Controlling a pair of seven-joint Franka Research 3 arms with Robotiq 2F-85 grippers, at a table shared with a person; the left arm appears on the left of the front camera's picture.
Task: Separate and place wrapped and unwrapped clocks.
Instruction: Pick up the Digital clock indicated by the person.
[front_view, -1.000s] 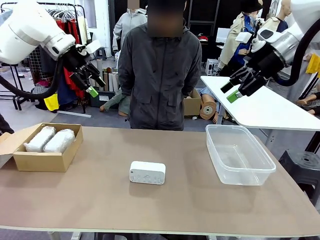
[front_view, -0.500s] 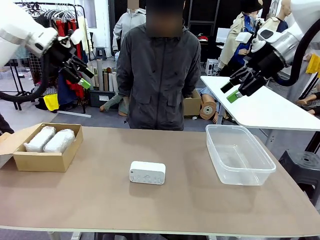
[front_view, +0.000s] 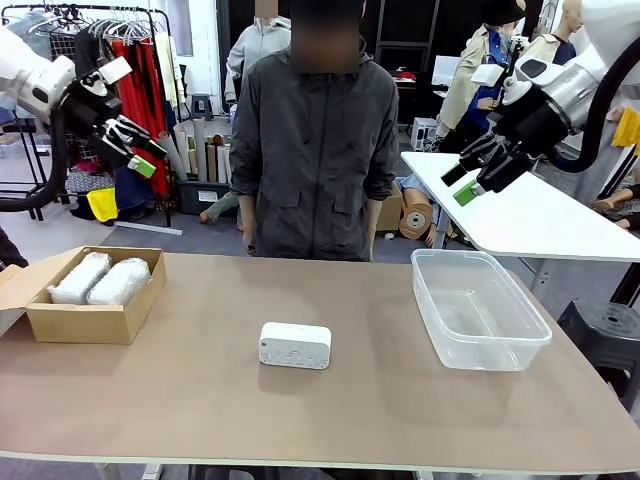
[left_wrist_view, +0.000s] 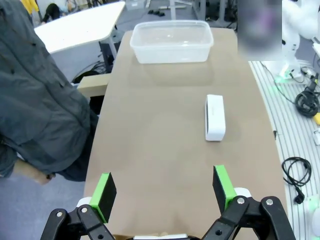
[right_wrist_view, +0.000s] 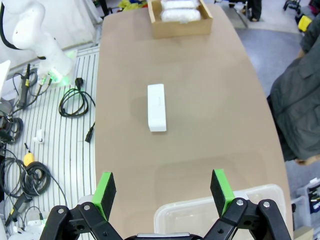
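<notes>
Front view: the bare clock (front_view: 295, 345) stands upright on the table (front_view: 200, 420), mid-width and nearer the near edge; two wrapped clocks (front_view: 80, 277) (front_view: 119, 281) lie side by side in the box (front_view: 95, 325) at the left edge; the tub (front_view: 480, 350) stands by the right edge, with nothing in it. A person (front_view: 315, 150) stands at the far edge, hands off the table. The left arm (front_view: 30, 75) hangs high past the far left corner, the right arm (front_view: 590, 70) high past the far right corner; both sets of jaws are spread and hold nothing. The likely step is moving the bare clock into the tub; the right arm looks better placed, being on the tub's side.

Left wrist view: green pads (left_wrist_view: 106, 190) stand wide apart over the table; the clock (left_wrist_view: 215, 117) lies ahead, the tub (left_wrist_view: 171, 42) at the far end.

Right wrist view: pads (right_wrist_view: 105, 192) are wide apart; the clock (right_wrist_view: 156, 107) lies lengthwise ahead, so the jaws already line up across its narrow width; a straight descent, a centred grip on the long sides and a low release in the tub (right_wrist_view: 200, 210) would suit. The box (right_wrist_view: 180, 27) sits at the far end.

Writing: faint marks on the clock's front are too small to read; no brand or label is legible on box or tub.
</notes>
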